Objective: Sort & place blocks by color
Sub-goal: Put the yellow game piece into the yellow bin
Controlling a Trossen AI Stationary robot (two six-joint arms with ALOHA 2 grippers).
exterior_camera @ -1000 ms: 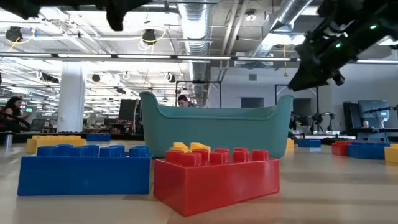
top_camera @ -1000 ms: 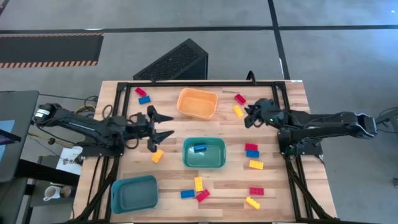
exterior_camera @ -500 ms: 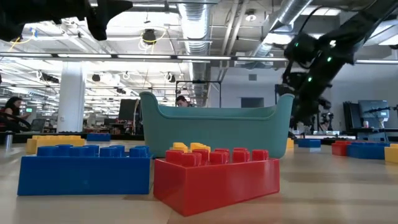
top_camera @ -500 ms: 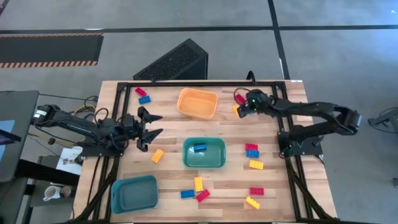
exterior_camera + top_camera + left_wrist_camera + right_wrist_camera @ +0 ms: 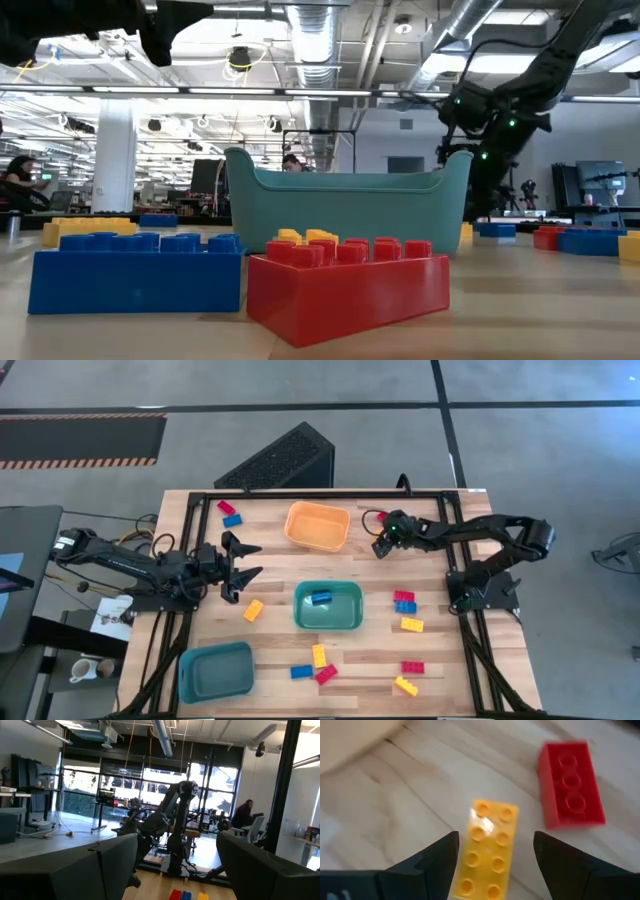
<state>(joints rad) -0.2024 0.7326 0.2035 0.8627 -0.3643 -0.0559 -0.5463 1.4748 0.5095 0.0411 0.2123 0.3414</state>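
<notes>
Red, yellow and blue studded bricks lie scattered on the wooden table, and one blue brick (image 5: 320, 598) sits inside the teal bin (image 5: 345, 622). My right gripper (image 5: 381, 545) is open, between the orange bin (image 5: 318, 525) and the table's right side, tipped down over a yellow brick (image 5: 487, 851). Its fingers stand on either side of that brick, with a gap showing at each side. A red brick (image 5: 570, 785) lies flat just beyond. My left gripper (image 5: 246, 562) is open and held above the table, left of the teal bin, with a yellow brick (image 5: 253, 610) lying near it.
A darker teal bin (image 5: 215, 670) stands at the near left corner. Bricks lie in groups: red and blue (image 5: 229, 514) at far left, three (image 5: 405, 610) right of the teal bin, and several (image 5: 318, 665) along the near edge. A black frame rail (image 5: 320, 495) borders the table.
My right gripper has swung from right of the yellow brick toward the table's left and far side and has come down over that brick. My left gripper has drawn back a little toward the table's left edge, then stayed still. No brick has moved.
</notes>
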